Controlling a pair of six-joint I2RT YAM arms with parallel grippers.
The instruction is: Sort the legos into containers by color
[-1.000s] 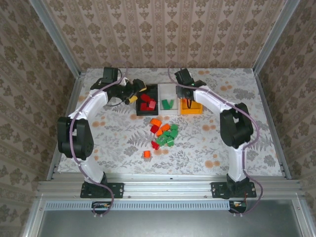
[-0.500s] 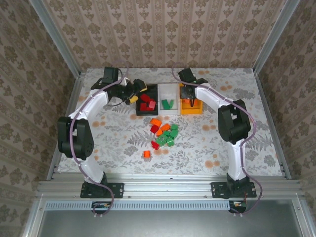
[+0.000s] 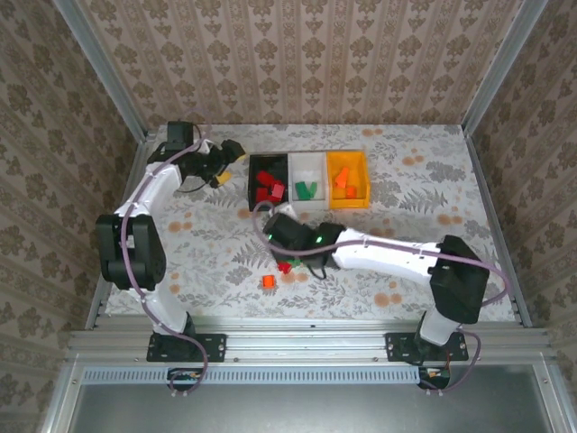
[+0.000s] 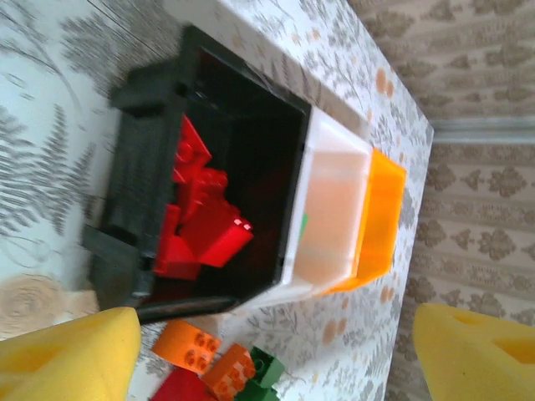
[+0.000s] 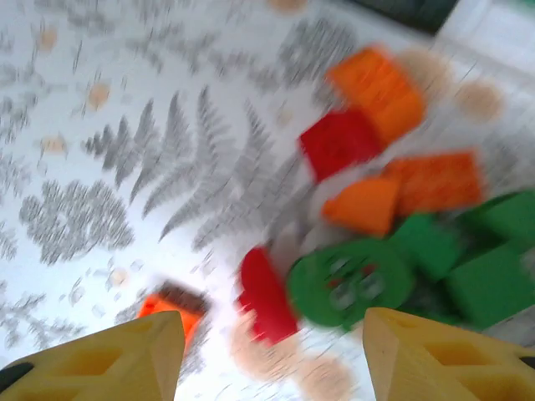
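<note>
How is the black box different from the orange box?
The black bin holds red bricks; the orange bin holds orange bricks. The black bin ends the row on the left, the orange bin on the right. Both are open, rectangular and similar in size.

Red legos (image 4: 205, 224), black bin (image 4: 149, 142)

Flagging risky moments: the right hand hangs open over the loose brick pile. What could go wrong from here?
The pile packs red, orange and green bricks tight together, so the right hand may pinch two colors or scatter them. Its wrist view is blurred, hinting at fast motion that could miss. The lone orange brick might be left behind.
</note>
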